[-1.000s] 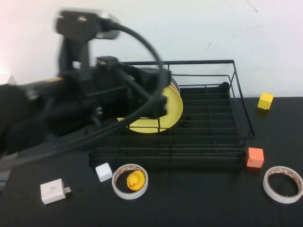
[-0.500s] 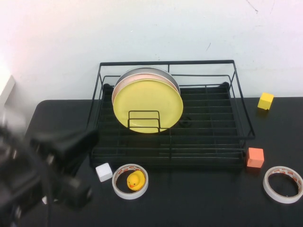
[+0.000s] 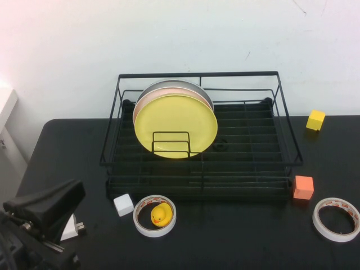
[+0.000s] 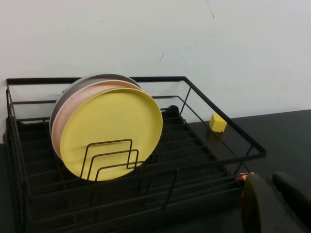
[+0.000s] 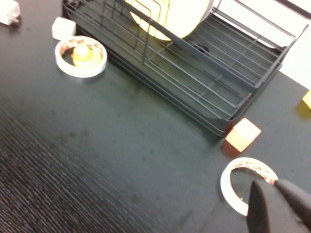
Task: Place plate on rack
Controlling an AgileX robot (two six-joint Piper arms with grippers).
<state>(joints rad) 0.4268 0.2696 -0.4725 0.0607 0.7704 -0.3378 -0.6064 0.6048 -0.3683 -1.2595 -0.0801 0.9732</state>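
clutter along the table's front edge: a white cube (image 3: 123,204), a tape roll (image 3: 154,216) w/ a rubber duck (image 3: 161,214) sitting inside it, a white plug adapter (image 3: 71,228) half hidden behind the left arm, an orange cube (image 3: 303,187) just off the rack's front-right corner, and a 2nd tape roll (image 3: 336,219) near the front-right corner; a yellow cube (image 3: 315,120) sits by the back-right edge. none of it touches the rack (image 3: 242,154). the plate (image 3: 175,126), plain bright yellow w/ a shallow rim, stands on edge in the rack's left half, held by the small wire divider loop (image 3: 171,144), in front of a pink plate (image 3: 147,100) and a grey plate (image 3: 169,85). vs half a sec ago the left gripper (image 4: 274,204) has pulled back to the front-left corner, clear of the rack, fingers nearly together w/ nothing between them. right gripper (image 5: 279,206) hangs over the 2nd tape roll, fingers close together, empty.
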